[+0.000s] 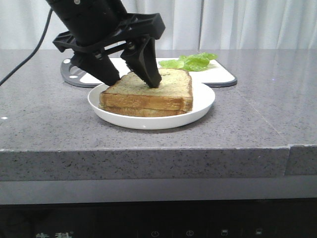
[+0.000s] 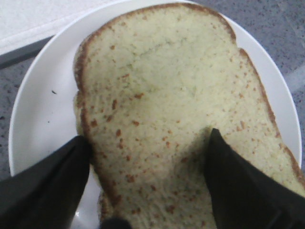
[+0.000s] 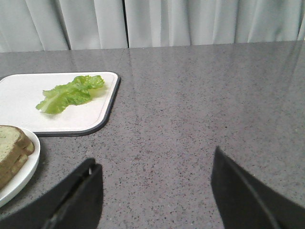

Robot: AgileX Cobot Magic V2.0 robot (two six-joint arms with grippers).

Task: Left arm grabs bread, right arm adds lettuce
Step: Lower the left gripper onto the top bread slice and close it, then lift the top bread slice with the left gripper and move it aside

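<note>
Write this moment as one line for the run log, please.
left gripper: open, fingers on top bread slice | right gripper: open, over counter | lettuce: on white board

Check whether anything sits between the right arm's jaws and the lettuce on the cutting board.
Nothing visible does. In the right wrist view, only bare countertop and the board's rim lie between the open right gripper and the lettuce, alone on the white cutting board. The plate of bread sits off to one side.

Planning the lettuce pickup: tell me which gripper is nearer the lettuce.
Probably left. The left gripper is at the bread, just before the lettuce. The right gripper hovers over bare counter, apart from it.
</note>
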